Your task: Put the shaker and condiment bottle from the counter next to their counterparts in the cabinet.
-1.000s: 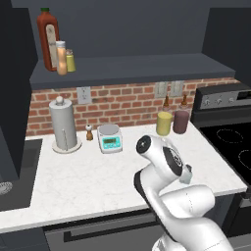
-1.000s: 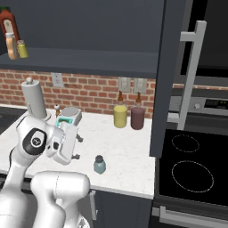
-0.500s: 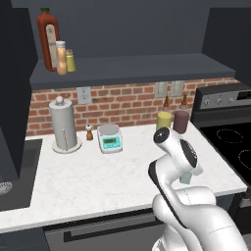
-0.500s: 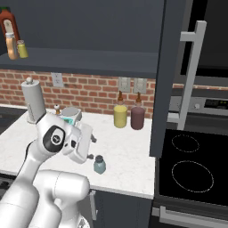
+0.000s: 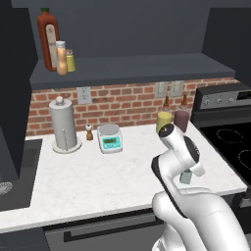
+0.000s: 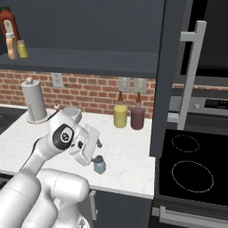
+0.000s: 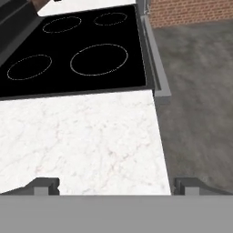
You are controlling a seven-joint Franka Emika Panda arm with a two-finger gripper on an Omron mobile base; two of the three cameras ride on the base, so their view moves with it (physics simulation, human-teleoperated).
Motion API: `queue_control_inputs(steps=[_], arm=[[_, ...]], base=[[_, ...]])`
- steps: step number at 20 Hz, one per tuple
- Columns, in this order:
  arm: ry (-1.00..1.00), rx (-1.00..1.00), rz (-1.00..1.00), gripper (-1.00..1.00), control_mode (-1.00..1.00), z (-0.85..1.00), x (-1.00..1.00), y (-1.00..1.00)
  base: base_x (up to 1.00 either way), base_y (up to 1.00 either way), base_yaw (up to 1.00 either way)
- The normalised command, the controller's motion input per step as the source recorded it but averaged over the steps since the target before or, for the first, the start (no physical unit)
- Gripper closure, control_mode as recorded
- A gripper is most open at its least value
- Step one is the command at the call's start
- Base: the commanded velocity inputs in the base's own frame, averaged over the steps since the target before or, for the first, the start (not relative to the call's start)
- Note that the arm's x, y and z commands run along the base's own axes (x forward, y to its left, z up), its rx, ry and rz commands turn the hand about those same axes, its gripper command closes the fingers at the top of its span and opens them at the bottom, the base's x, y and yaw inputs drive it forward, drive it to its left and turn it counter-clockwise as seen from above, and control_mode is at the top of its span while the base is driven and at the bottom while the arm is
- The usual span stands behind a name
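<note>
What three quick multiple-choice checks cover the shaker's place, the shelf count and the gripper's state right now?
1. Where is the teal shaker?
A. on the cabinet shelf
B. on the counter near its front edge
C. on the stove

2. How many containers stand on the cabinet shelf?
A. one
B. five
C. three

3. The gripper is:
A. open, holding nothing
B. shut on the shaker
C. shut on the condiment bottle

Answers: B, it stands on marble beside the arm; C, red bottle, condiment bottle and yellow shaker; A, fingertips stand wide apart over bare counter.
</note>
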Motion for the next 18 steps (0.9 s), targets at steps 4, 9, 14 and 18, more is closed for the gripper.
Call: queue_control_inputs(steps=[4, 9, 14, 18], arm=[[0.03, 0.00, -0.07, -1.00, -1.00, -0.55, 0.00, 0.00], [0.01, 0.00, -0.07, -1.00, -1.00, -0.42, 0.00, 0.00], [0.00, 0.00, -0.05, -1.00, -1.00, -0.46, 0.00, 0.00], [0.00, 0.00, -0.01, -1.00, -1.00, -0.41, 0.00, 0.00]], base=[[0.00, 0.00, 0.00], [0.00, 0.00, 0.00], [0.00, 0.00, 0.00], [0.00, 0.00, 0.00]])
